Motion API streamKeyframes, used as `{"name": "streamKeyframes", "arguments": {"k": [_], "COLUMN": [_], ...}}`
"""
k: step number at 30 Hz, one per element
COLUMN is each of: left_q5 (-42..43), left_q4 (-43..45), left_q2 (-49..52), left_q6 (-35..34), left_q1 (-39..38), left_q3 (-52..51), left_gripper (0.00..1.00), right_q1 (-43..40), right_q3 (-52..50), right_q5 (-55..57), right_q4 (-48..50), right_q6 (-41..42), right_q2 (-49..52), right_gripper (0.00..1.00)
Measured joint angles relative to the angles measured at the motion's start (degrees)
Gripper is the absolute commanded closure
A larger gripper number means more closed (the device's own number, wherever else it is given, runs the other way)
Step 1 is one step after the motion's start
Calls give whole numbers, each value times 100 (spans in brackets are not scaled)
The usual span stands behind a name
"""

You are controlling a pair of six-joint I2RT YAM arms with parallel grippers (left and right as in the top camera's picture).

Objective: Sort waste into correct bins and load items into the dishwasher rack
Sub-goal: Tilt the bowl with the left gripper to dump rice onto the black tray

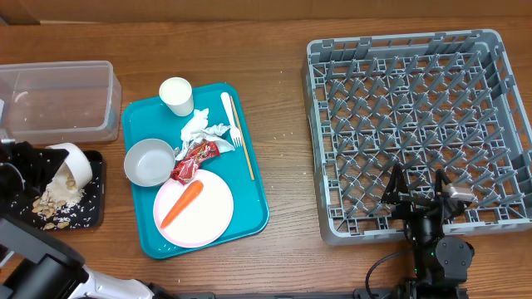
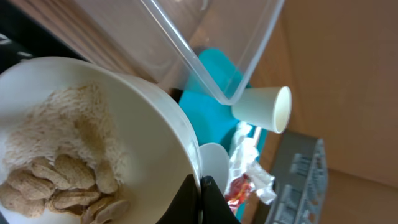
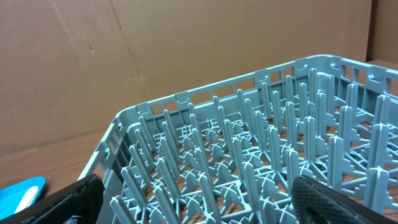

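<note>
One bowl (image 2: 140,118) in left end effector (image 2: 200,188)

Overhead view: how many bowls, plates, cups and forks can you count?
Round white bowls: 2
Round pale pink plate: 1
Small white cup: 1
White plastic fork: 1
Total: 5

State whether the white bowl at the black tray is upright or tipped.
Tipped. The round white bowl leans over the shallow black tray, pale rice and nut scraps spilled onto it; the left tool pinches its rim.
</note>
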Motion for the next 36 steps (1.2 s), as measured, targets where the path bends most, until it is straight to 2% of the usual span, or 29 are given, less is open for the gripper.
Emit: {"name": "streamKeyframes", "arguments": {"k": [8, 17, 36], "left_q5": [870, 1832, 2232], "left_q4": [463, 741, 876], "left_q2": [0, 0, 181], "left_q6": [-96, -297, -789], "left_q1": [330, 627, 935], "left_q3": [-516, -588, -605], "left_gripper": [96, 96, 96], "right_q1": [0, 0, 0], "right_q3": [0, 0, 0], "right_q5": [0, 0, 0], "right_q4": [2, 2, 4], "right_q6": [0, 0, 0], "right_q2": [0, 0, 0], "right_gripper": [0, 0, 0]}}
